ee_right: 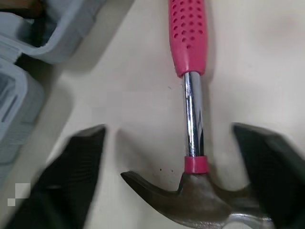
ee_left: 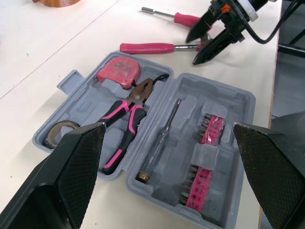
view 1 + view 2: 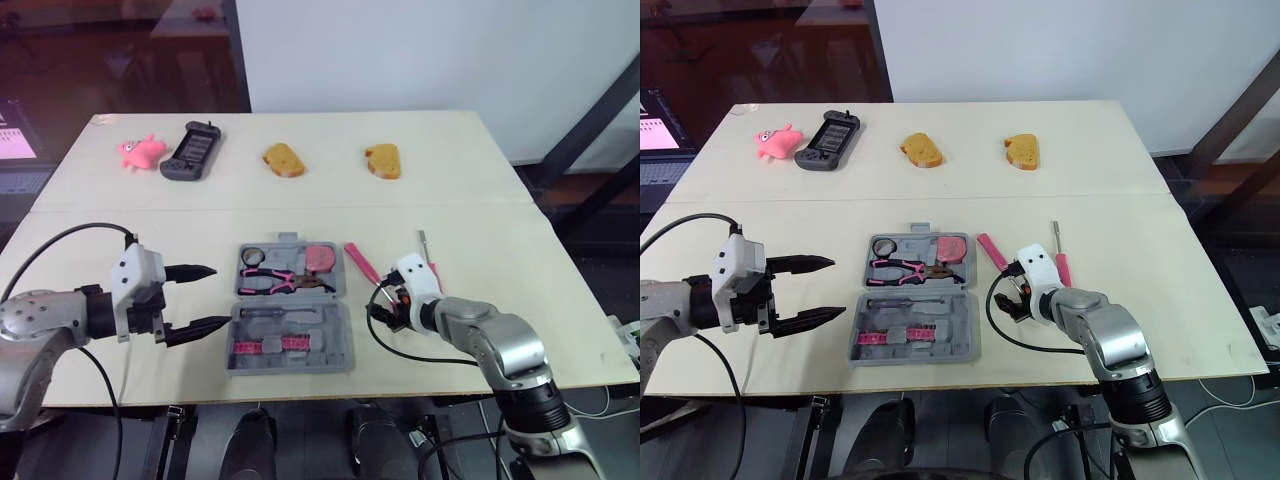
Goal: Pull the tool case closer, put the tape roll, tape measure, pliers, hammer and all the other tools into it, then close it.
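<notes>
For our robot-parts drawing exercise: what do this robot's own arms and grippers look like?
The left arm and right arm are rounded silver-grey metal with black joints. The left gripper and right gripper each have a white block and two black, pointed fingers; the left one's look cross-hatched. A black cable loops from each wrist.

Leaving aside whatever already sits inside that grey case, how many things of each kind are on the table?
Tool case: 1
Tools outside it: 2, hammer, screwdriver
Bread slices: 2
Pink toy: 1
Black handheld: 1
Total: 7
</notes>
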You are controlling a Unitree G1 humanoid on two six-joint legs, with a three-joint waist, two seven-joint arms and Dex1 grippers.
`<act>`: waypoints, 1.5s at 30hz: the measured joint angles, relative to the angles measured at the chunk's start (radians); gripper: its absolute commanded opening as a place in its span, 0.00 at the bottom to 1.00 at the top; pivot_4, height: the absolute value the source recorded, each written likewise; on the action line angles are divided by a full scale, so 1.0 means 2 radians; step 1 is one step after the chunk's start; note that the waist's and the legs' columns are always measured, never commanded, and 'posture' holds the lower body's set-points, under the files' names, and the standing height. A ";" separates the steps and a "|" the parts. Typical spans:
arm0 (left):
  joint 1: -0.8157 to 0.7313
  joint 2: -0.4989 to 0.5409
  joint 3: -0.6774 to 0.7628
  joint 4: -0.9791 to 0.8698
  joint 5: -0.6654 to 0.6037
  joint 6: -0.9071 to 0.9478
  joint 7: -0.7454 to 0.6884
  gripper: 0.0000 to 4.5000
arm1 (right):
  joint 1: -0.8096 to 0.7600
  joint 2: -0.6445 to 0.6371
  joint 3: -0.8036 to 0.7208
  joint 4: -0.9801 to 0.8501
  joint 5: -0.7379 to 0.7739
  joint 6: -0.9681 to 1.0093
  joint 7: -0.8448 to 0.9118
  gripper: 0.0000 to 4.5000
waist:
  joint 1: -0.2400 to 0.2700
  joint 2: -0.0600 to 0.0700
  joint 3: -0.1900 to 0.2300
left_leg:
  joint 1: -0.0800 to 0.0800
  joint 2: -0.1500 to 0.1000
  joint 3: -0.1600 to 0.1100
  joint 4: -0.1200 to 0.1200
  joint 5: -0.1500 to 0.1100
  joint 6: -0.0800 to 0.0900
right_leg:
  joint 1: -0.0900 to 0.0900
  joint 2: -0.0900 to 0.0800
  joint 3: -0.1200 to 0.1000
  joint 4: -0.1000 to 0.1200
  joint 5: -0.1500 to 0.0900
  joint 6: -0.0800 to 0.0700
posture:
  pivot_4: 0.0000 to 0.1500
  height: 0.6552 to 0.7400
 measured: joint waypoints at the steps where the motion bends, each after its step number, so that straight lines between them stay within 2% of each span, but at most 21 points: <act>1: 0.000 0.000 0.000 0.000 0.000 0.000 0.000 1.00 | -0.004 -0.001 0.000 -0.004 0.000 0.002 0.001 0.99 | -0.001 0.000 0.000 | 0.000 0.000 0.000 0.000 0.000 0.000 | 0.000 0.000 0.000 0.000 0.000 0.000 | 1.00 1.00; 7: 0.000 0.000 0.000 0.000 0.000 0.000 0.002 1.00 | -0.025 -0.002 -0.002 -0.012 -0.001 0.004 0.004 0.99 | 0.000 0.000 0.000 | 0.000 0.000 0.000 0.000 0.000 0.000 | 0.000 0.000 0.000 0.000 0.000 0.000 | 1.00 1.00; 14: 0.000 0.000 0.000 0.000 0.000 0.001 0.004 1.00 | -0.029 -0.008 0.010 0.023 -0.010 0.004 0.005 0.99 | 0.000 0.000 0.000 | 0.000 0.000 0.000 0.000 0.000 0.000 | 0.000 0.000 0.000 0.000 0.000 0.000 | 1.00 1.00; 17: 0.000 0.001 -0.001 0.000 0.000 0.001 0.004 1.00 | -0.030 -0.007 0.011 0.046 -0.014 -0.008 0.004 0.83 | 0.000 0.000 0.000 | 0.000 0.000 0.000 0.000 0.000 0.000 | 0.000 0.000 0.000 0.000 0.000 0.000 | 1.00 1.00; 24: 0.000 0.001 -0.001 0.000 0.001 0.001 0.003 1.00 | -0.034 -0.004 0.010 0.059 -0.021 -0.016 0.006 0.04 | 0.000 0.000 0.000 | 0.000 0.000 0.000 0.000 0.000 0.000 | 0.000 0.000 0.000 0.000 0.000 0.000 | 1.00 1.00; 25: 0.000 0.001 -0.001 0.000 0.001 0.001 0.003 1.00 | -0.034 -0.004 0.011 0.059 -0.021 -0.016 0.006 0.01 | 0.000 0.000 0.000 | 0.000 0.000 0.000 0.000 0.000 0.000 | 0.000 0.000 0.000 0.000 0.000 0.000 | 1.00 1.00; 30: 0.004 0.001 0.000 0.000 0.001 0.001 0.003 1.00 | -0.032 -0.006 0.014 0.053 -0.021 -0.013 0.007 0.01 | 0.000 0.000 0.000 | 0.000 0.000 0.000 0.000 0.000 0.000 | 0.000 0.000 0.000 0.000 0.000 0.000 | 1.00 1.00; 35: 0.017 0.004 0.007 0.000 0.000 0.001 -0.003 1.00 | -0.046 -0.025 0.014 0.028 -0.008 0.033 0.027 0.01 | -0.001 0.001 0.001 | 0.000 0.000 0.000 0.000 0.000 0.000 | -0.001 0.000 0.000 0.000 0.000 0.000 | 1.00 1.00; 40: 0.023 0.017 0.015 0.000 -0.002 0.002 -0.012 1.00 | -0.157 -0.071 0.004 -0.004 0.021 0.069 0.066 0.01 | -0.002 0.003 0.002 | -0.001 0.000 0.000 -0.001 0.000 0.000 | -0.002 0.000 0.000 0.000 0.000 0.000 | 1.00 1.00; 42: 0.021 0.017 0.014 0.000 -0.003 0.002 -0.013 1.00 | -0.198 -0.132 0.048 -0.022 0.018 0.041 0.108 0.01 | 0.000 0.004 0.002 | -0.002 0.000 0.000 -0.001 0.000 0.000 | -0.002 0.000 0.000 0.000 0.000 0.001 | 1.00 1.00; 45: 0.015 0.017 0.011 0.006 -0.003 0.002 -0.014 1.00 | -0.244 -0.183 0.095 -0.047 0.025 0.013 0.177 0.01 | 0.000 0.003 0.002 | -0.002 0.000 0.000 -0.001 0.000 0.000 | -0.003 0.000 0.000 0.000 0.000 0.002 | 1.00 1.00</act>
